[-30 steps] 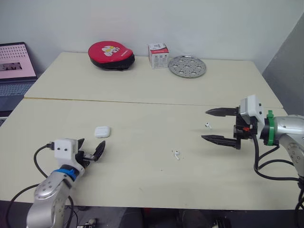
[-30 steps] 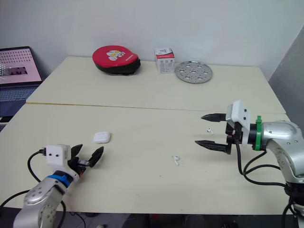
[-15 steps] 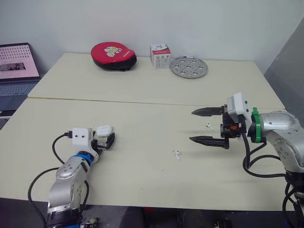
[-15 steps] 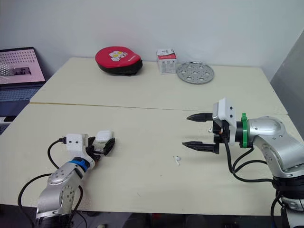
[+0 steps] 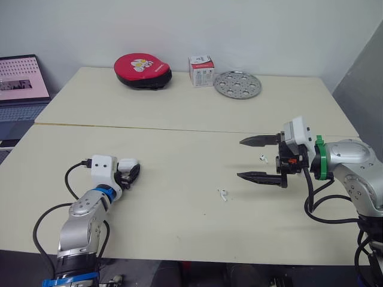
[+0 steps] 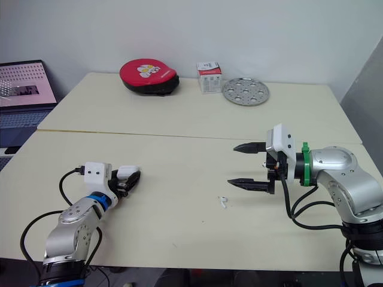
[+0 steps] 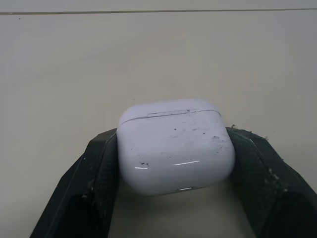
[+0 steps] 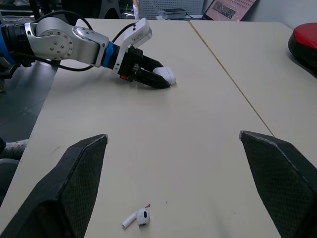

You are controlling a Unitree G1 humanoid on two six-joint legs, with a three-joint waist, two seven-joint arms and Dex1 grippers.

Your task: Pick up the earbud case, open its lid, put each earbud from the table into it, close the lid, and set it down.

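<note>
– where's the earbud case (image 7: 176, 144)?

– at the near left of the table (image 5: 179, 137), lid shut. the left tool (image 5: 130, 171) is pinching it, with one black finger (image 7: 94, 173) pressed against each side. the lid's seam is on the side away from the wrist.

– lifted or down?

– it's low, right at the table top. i cannot tell whether it touches the table.

– and the earbuds?

– both lie loose on the table, well apart from the case and over toward the right. the near earbud (image 5: 222, 194) is around the middle of the front half. the far earbud (image 5: 262, 158) is further right and a little further back.

– what about the other arm?

– the right tool (image 5: 240, 158) is spread wide with nothing in it, and its fingers point left across the table. the far earbud is on the table well below those fingers, and seems to touch neither. the near earbud is ahead of the fingertips, on the side nearer the robot.

– anything else?

– along the far edge there's a red pad (image 5: 142, 62) and a small box (image 5: 201, 70) just to its right. beside the box is a round metal plate (image 5: 237, 84) with holes. a laptop (image 5: 21, 81) with its screen lit stands off the table's left side.
</note>
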